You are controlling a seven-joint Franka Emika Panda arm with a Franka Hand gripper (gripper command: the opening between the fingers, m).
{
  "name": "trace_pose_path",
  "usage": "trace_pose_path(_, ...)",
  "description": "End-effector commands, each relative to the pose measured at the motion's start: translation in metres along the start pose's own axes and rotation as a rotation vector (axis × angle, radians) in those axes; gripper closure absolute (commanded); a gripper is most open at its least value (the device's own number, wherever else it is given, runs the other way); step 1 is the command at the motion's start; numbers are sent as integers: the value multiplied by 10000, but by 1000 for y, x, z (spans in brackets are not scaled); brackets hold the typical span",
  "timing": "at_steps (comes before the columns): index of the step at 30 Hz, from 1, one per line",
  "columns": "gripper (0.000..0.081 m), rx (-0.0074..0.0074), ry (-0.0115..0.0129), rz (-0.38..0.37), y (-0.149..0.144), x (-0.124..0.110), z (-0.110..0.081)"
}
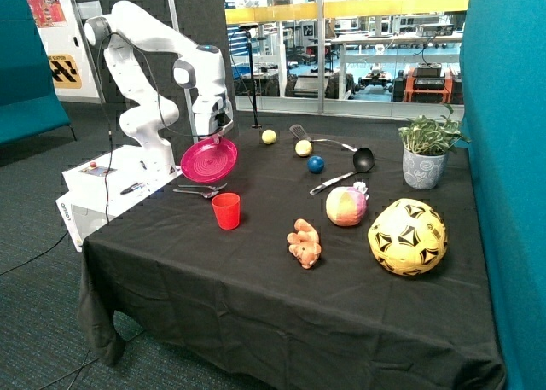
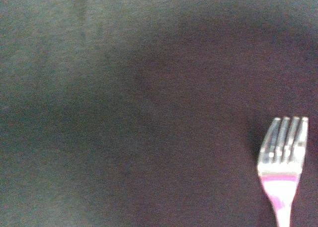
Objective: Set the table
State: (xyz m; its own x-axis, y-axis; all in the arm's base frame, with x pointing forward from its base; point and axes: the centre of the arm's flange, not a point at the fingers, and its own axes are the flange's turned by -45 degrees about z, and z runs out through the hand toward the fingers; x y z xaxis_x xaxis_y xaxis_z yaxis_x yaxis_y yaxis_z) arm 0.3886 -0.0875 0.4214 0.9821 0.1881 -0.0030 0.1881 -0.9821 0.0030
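lab | glass partition (image 1: 341, 49) | workbenches (image 1: 401, 53) behind | robot arm (image 1: 123, 28)

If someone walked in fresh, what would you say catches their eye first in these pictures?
Probably the pink plate, held tilted in the air by the end effector above the cutlery at the table's edge beside the red cup. Next, the yellow ball at the opposite side, near the potted plant. The wrist view shows only a fork on black cloth.
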Motion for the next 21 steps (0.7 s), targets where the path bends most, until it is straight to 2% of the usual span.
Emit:
trace_pose_path(1,808,29,31,-987,-34,1,5)
trace_pose_path(10,808,27,33,-2024,-65,-4,7)
trace_pose_path(21,808,26,34,-2948,-85,-16,12)
